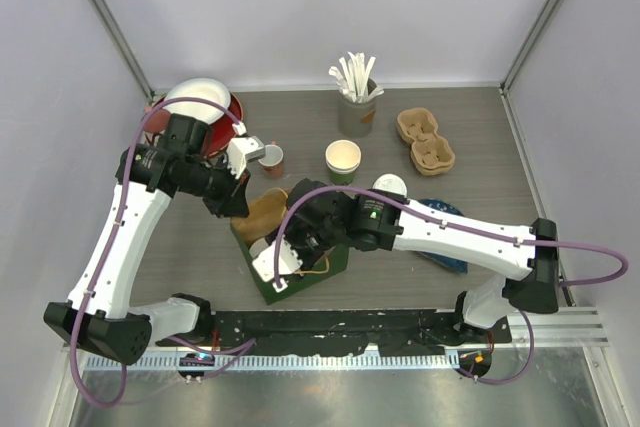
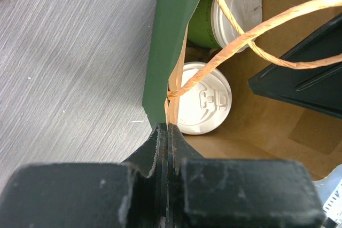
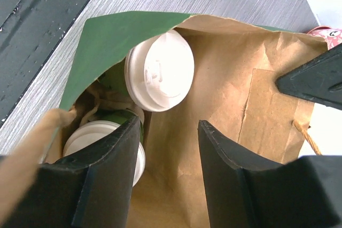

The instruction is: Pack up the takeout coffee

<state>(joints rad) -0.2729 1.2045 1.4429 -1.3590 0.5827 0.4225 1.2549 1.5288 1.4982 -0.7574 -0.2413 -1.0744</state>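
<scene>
Two small green paper cups with round white plastic lids [image 3: 159,70], one standing and the other tipped on its side, are inside the green paper bag with a brown lining [image 2: 172,36]. The bag sits on the grey, brushed-grain table [image 1: 480,117] between the arms, toward its near edge. The left gripper [image 2: 168,127] has its fingers pinched tight on the bag's rim, right where the orange twine handle [image 2: 251,34] is anchored, and so holds the mouth wide. The right gripper [image 3: 170,126] hangs inside that mouth with its fingers apart and nothing between them, one finger just beside the nearer lid. The step in hand looks like letting a cup go into the bag. The packing seems only partly done: a third green paper cup with a cream inside [image 1: 343,159] stands uncovered farther out on the table, and a loose round white lid [image 1: 391,185] lies just beside it. The next move calls for a straight lift out of the bag, clear of the twine and the lining, without nudging the packed cups; the open cup would then want its lid. The table is flat and matt, with a black rail [image 1: 330,327] along its near edge. Plain pale walls [image 1: 320,7] close it in, with metal posts at the back corners. A brown cardboard cup carrier [image 1: 425,140] and a cup of wooden stirrers [image 1: 355,97] stand toward the back.
</scene>
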